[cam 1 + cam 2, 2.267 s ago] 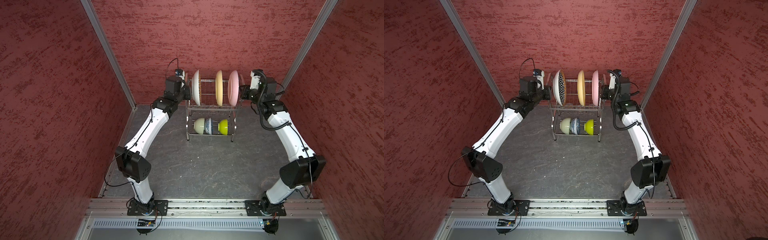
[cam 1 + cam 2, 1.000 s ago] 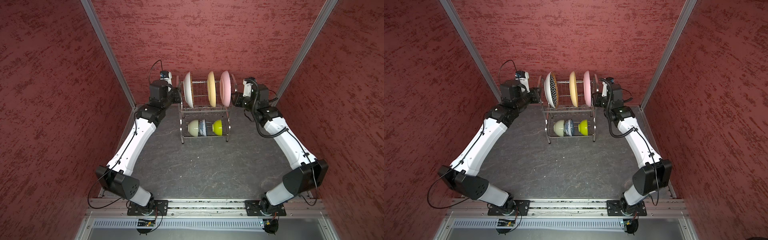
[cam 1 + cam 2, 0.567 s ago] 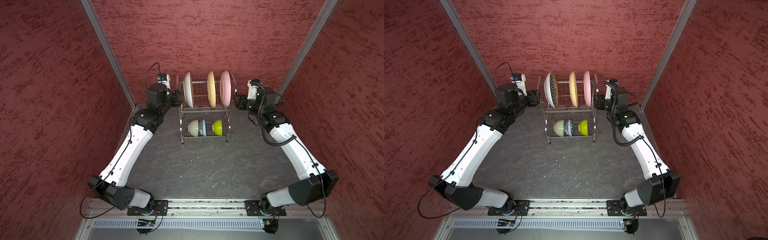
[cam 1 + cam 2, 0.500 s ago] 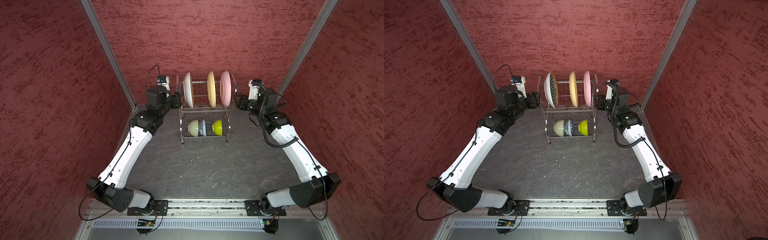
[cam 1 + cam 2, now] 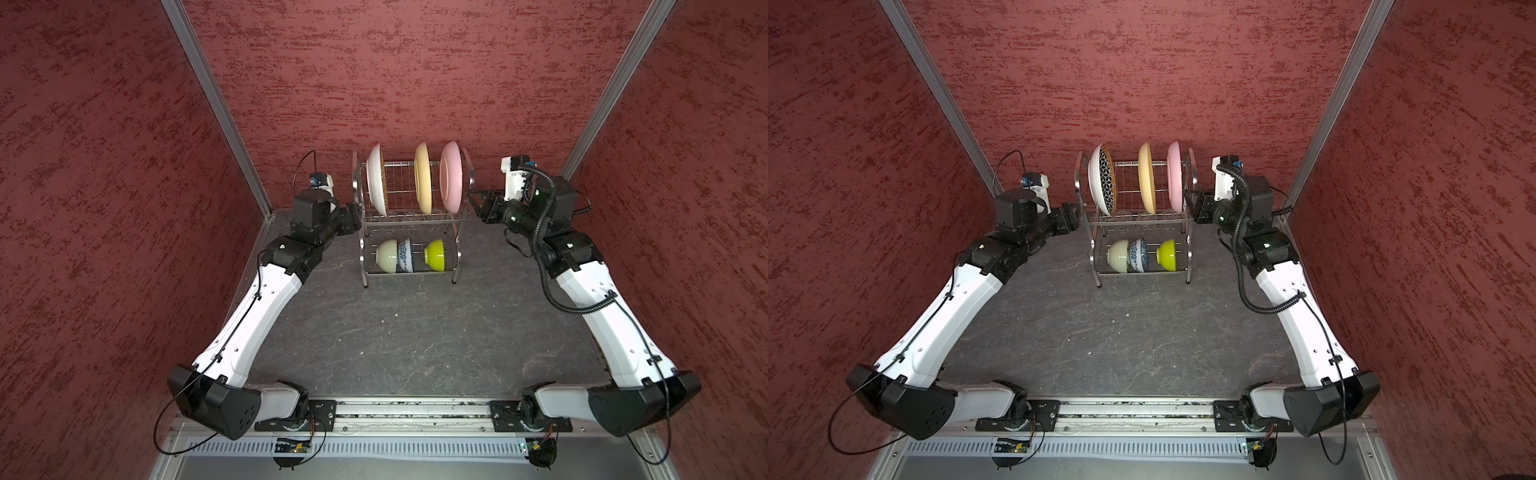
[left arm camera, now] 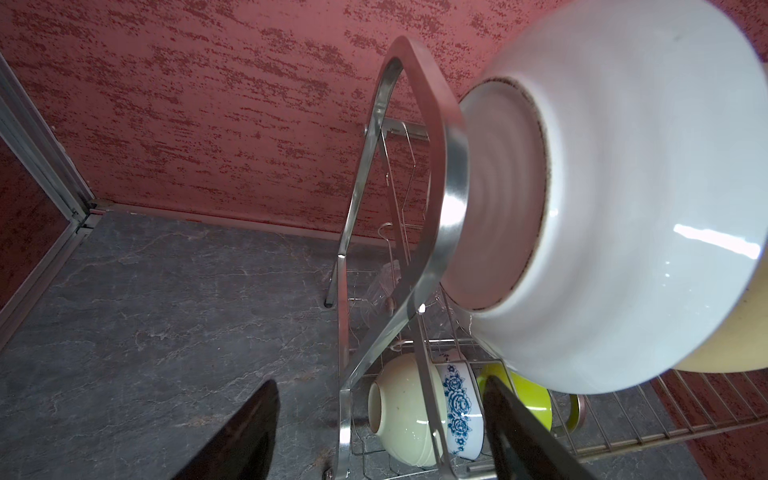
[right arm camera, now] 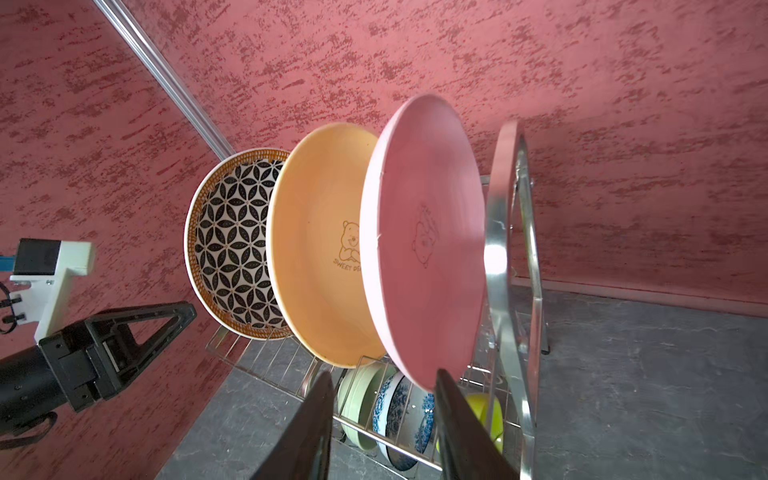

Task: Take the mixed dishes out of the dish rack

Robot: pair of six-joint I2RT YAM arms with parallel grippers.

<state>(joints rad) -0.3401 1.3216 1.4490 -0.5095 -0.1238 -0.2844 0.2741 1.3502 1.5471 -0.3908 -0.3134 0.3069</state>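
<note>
The mixed dishes [image 5: 424, 178] are sitting in the dish rack [image 5: 411, 216] at 12 o'clock on the bench [image 5: 395, 332], the pink plate [image 5: 451, 180] standing edge-on at 3 o'clock, nearest the right tool [image 5: 476, 195], whose unclenched jaws are lining up on its rim, the left tool [image 5: 356, 214] gaping empty at 9 o'clock.

A rack [image 5: 409, 217] is set at the back of the table [image 5: 395, 332]. In its upper tier a left plate [image 5: 376, 178], middle plate [image 5: 423, 178] and right plate [image 5: 451, 176] are stood on edge in a row. In the lower tier a left bowl [image 5: 386, 255] and middle bowl [image 5: 405, 255] are laid touching, with a right bowl [image 5: 435, 254] apart; the left gripper [image 5: 354, 214] and right gripper [image 5: 476, 197] are placed just beside the rack's ends.
</note>
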